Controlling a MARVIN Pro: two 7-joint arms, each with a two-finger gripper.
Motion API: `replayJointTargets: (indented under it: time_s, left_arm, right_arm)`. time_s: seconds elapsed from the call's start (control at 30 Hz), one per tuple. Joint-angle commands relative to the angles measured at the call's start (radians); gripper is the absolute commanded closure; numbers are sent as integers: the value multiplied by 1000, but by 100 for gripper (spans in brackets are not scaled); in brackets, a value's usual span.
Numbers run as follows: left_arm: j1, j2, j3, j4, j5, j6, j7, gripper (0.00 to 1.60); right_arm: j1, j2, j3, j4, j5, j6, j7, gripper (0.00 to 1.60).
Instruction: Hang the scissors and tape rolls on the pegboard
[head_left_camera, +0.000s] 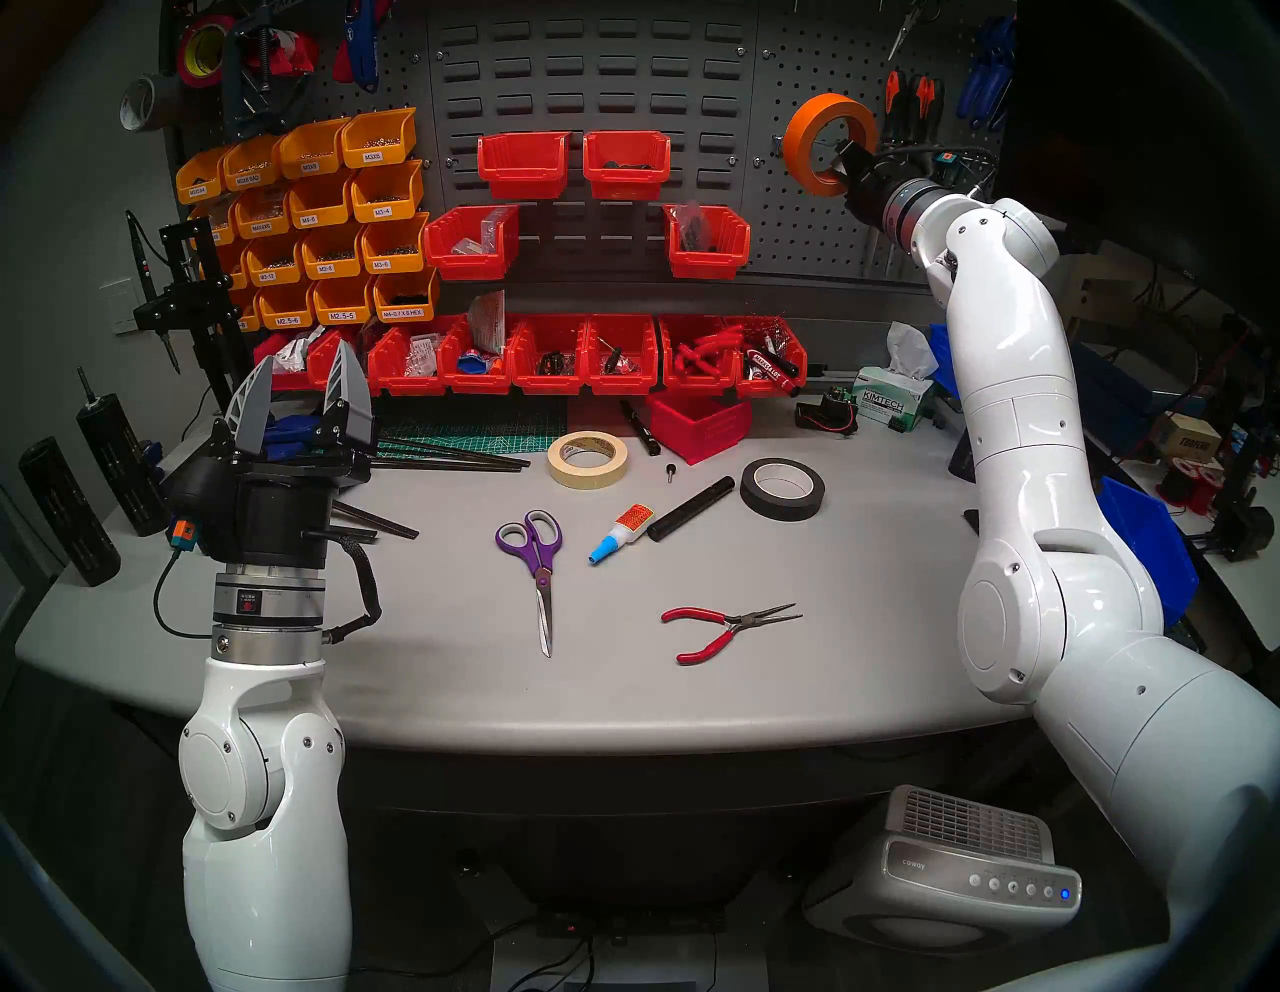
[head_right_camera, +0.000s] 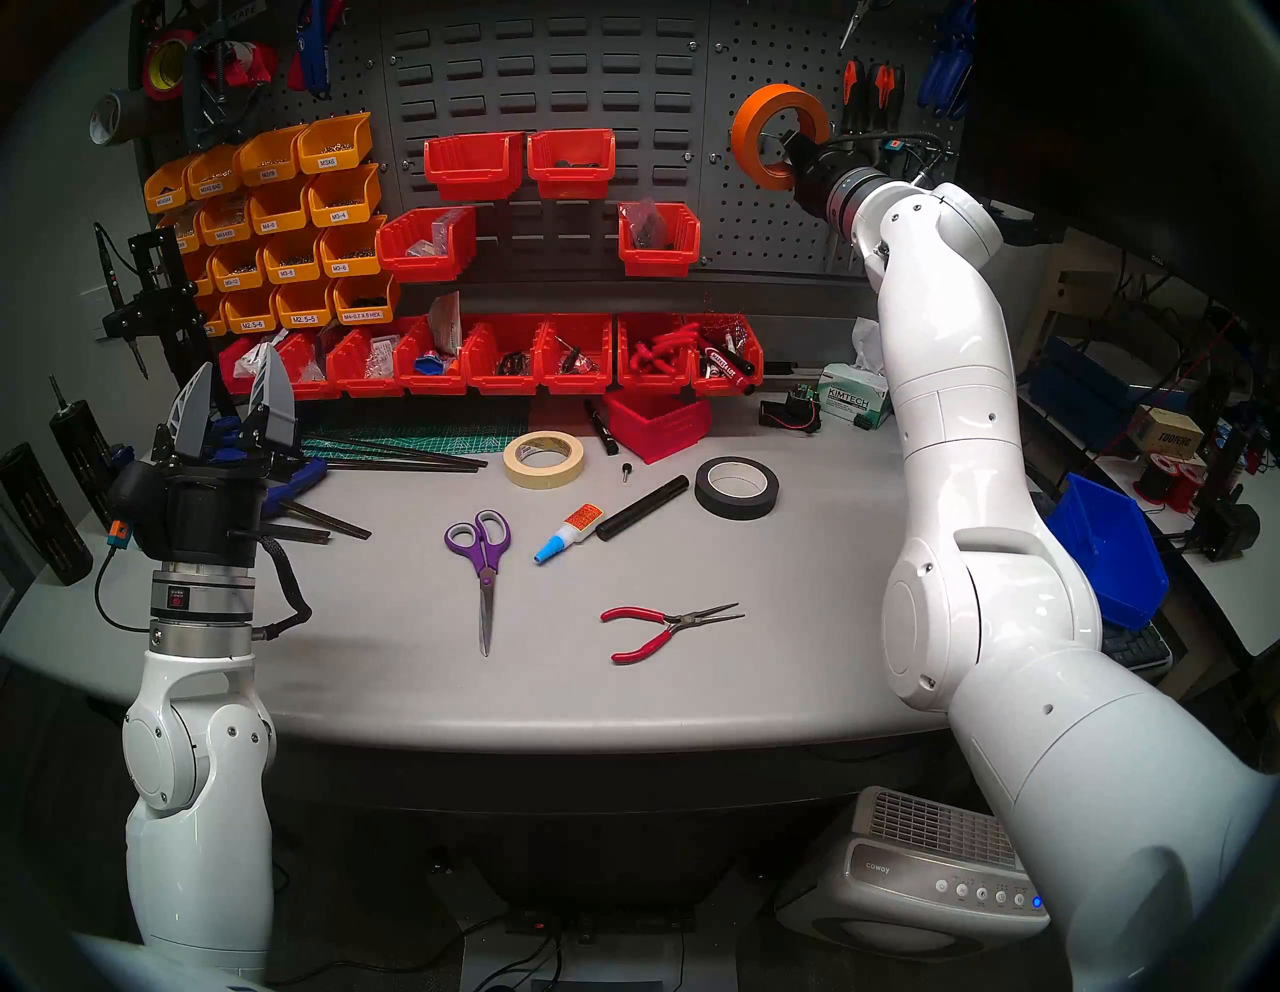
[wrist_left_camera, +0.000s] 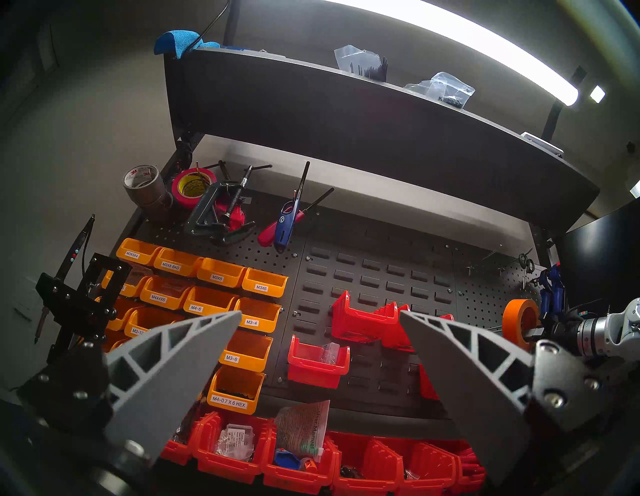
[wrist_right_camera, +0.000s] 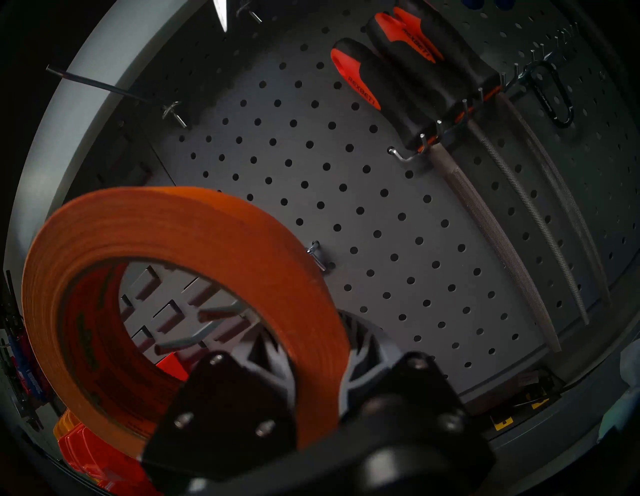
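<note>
Two sets of jaws, two different states. My right jaws (head_left_camera: 846, 168) are clamped on the lower rim of the orange tape roll (head_left_camera: 828, 142), one finger inside the ring, one outside. My left jaws (head_left_camera: 299, 402) stand wide and empty, pointing up over the left end of the tabletop (head_left_camera: 762, 693).

Orange roll: held upright on edge, up at the pegboard (head_left_camera: 796, 228), its open centre facing the panel. In the right wrist view a small metal hook (wrist_right_camera: 317, 254) shows just past the roll's outer edge, not inside the ring. Judgement: roll not yet on a hook.

Risks from here:
- Ring misses the hook tip and the roll's flat side butts the hook instead. Cause: hook sits beside the ring, not through it.
- Letting go early drops the roll to the tabletop or into the red bins (head_left_camera: 706, 239) below.
- The inner finger fills part of the ring, leaving less room for the hook.
- Files (wrist_right_camera: 498, 221) hang near on the right; a sideways swing could knock them.

Still lying on the tabletop, well apart from the board: cream tape roll (head_left_camera: 588, 458) toward the back, scissors (head_left_camera: 537, 554) mid-tabletop with blades pointing toward me. A black tape roll (head_left_camera: 782, 489), glue bottle (head_left_camera: 621, 532) and red pliers (head_left_camera: 727, 629) lie near them.
</note>
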Motion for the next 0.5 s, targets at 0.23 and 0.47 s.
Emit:
replayJointTargets:
  time_s: [0.23, 0.47]
  left_arm:
    - [-15, 2, 4, -29, -6, -9, -4, 0]
    - [-13, 0, 1, -30, -6, -11, -2, 0]
  right_arm:
    - [99, -5, -19, 15, -32, -29, 3, 160]
    - [124, -7, -26, 57, -48, -41, -5, 160]
